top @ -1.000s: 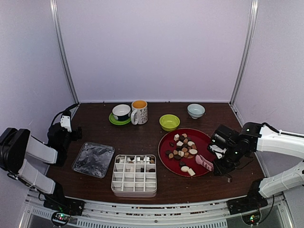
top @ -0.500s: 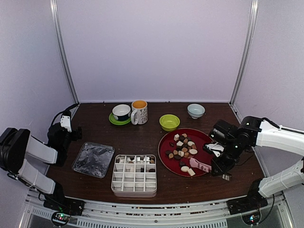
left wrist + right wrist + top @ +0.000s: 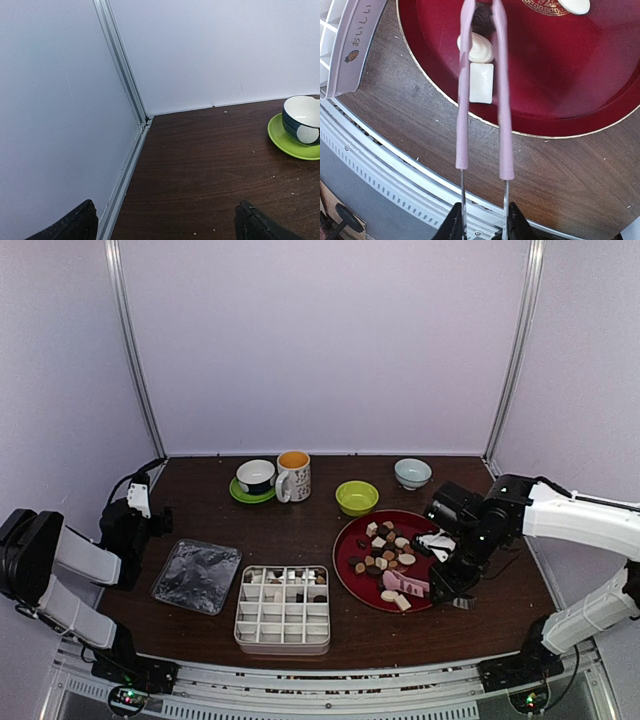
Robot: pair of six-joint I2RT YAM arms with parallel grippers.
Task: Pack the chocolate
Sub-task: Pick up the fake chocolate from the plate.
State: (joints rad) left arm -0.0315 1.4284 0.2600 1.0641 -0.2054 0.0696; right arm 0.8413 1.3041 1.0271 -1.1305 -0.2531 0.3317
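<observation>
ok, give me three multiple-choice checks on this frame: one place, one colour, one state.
1. The tongs' tips are over:
A) the tray
B) the red plate
C) the green bowl

2. The saucer under the cup is:
A) green
B) red
C) blue

3. The left gripper is:
A) shut on a chocolate
B) shut on the tongs
C) open, empty

Answers:
1 B: the right wrist view shows the tips above the plate, by its chocolates.
2 A: the left wrist view shows a green saucer.
3 C: its jaws stand wide apart with nothing between them.
</observation>
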